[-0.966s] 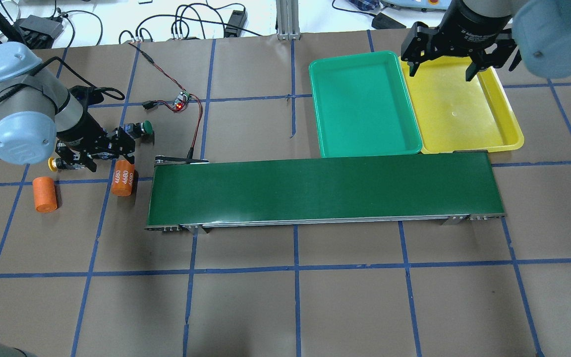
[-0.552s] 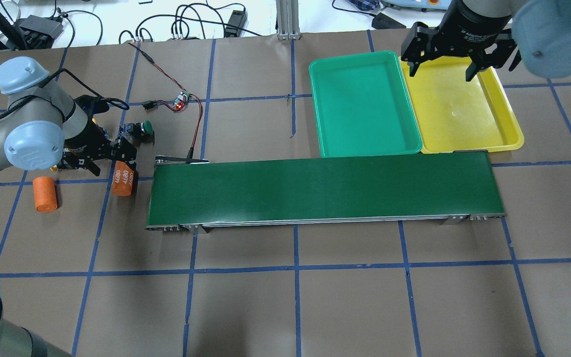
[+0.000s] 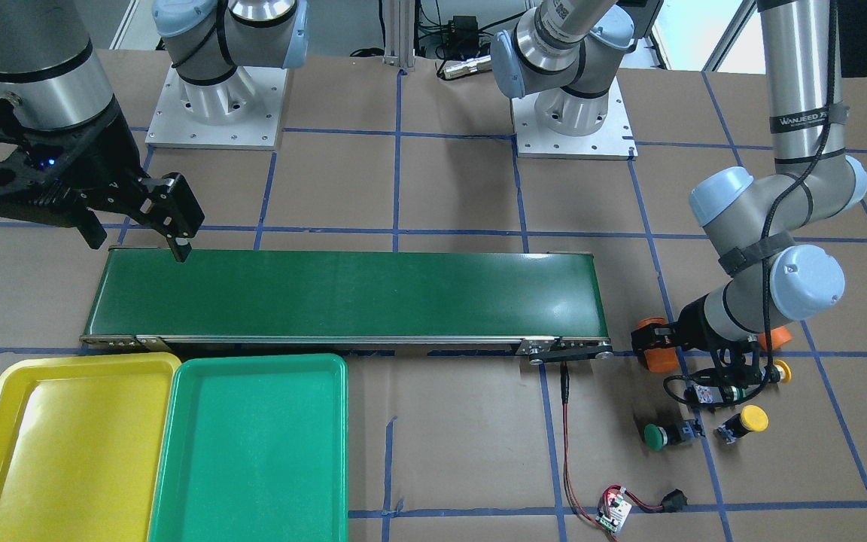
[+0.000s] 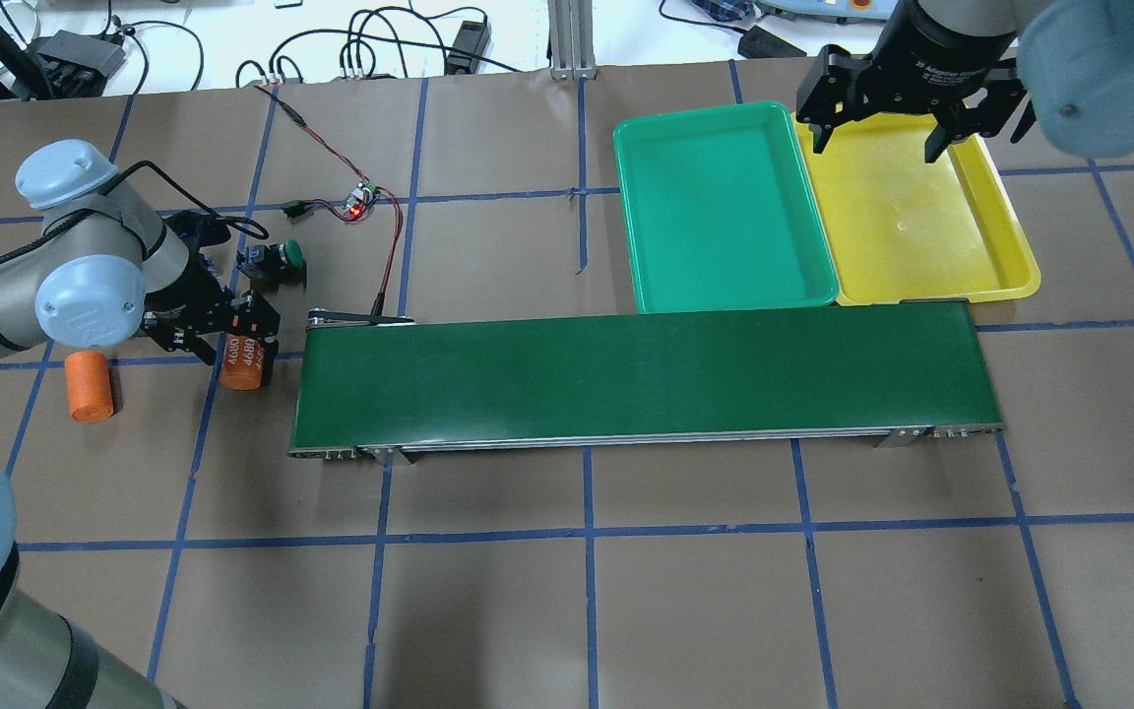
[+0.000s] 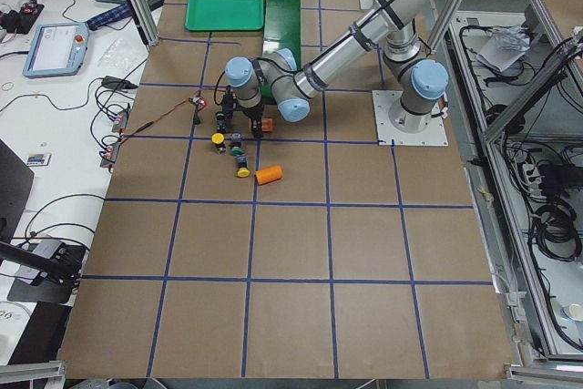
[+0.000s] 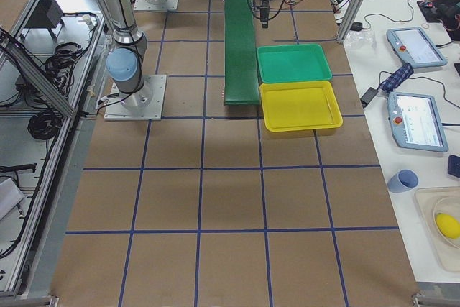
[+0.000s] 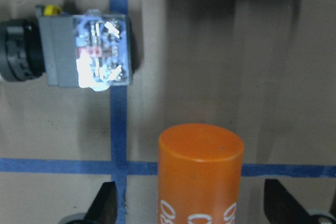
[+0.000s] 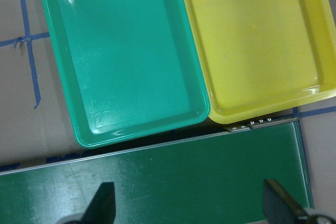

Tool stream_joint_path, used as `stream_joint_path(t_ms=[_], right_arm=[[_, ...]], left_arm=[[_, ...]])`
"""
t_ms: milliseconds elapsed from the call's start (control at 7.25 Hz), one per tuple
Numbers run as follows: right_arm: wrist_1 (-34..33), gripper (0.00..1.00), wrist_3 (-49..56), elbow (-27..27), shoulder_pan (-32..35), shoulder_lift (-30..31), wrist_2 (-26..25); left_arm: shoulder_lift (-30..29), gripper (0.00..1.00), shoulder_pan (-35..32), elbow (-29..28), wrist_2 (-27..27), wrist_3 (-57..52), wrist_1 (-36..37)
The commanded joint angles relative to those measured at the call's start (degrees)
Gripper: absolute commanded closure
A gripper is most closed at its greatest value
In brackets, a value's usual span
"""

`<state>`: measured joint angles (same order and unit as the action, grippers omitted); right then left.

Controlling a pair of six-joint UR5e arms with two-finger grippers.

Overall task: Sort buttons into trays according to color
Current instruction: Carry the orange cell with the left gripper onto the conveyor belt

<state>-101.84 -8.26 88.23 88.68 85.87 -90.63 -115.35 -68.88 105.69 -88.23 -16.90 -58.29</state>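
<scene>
Buttons (image 3: 658, 436) loose on table (image 3: 441, 467) past the conveyor belt's (image 3: 343, 293) end, near an orange cylinder (image 4: 244, 359); green tray (image 3: 253, 452) and yellow tray (image 3: 65, 452) touching, side by side at the belt's other end. Left gripper (image 7: 190, 205) low over cylinder, fingers (image 7: 105, 205) wide, touching nothing; right gripper (image 8: 190, 200) above belt by trays, wide open, empty.

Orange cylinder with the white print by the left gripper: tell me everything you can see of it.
The orange cylinder looks like smooth plastic, with white 4680 print along its side and a flat round end. It lies on its side on the brown paper-covered table, just off the conveyor belt's end, not touching it. In the wrist view it sits between the left gripper's open fingers, gaps on both sides: ungripped.
</scene>
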Motion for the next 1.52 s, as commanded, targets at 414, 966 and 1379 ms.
stream_joint_path(t_ms=[414,966,1379], right_arm=[[0.1,0.0,0.0,0.0,0.0,0.0,0.0],[0.1,0.0,0.0,0.0,0.0,0.0,0.0],[0.1,0.0,0.0,0.0,0.0,0.0,0.0]], left_arm=[[6.3,1.0,-1.3,-1.5,-0.1,-18.7,-11.6],[15.7,1.0,-13.3,1.4,-4.6,-41.7,-12.7],[14.5,1.0,-20.7,2.9,-4.3,-49.9,-8.3]])
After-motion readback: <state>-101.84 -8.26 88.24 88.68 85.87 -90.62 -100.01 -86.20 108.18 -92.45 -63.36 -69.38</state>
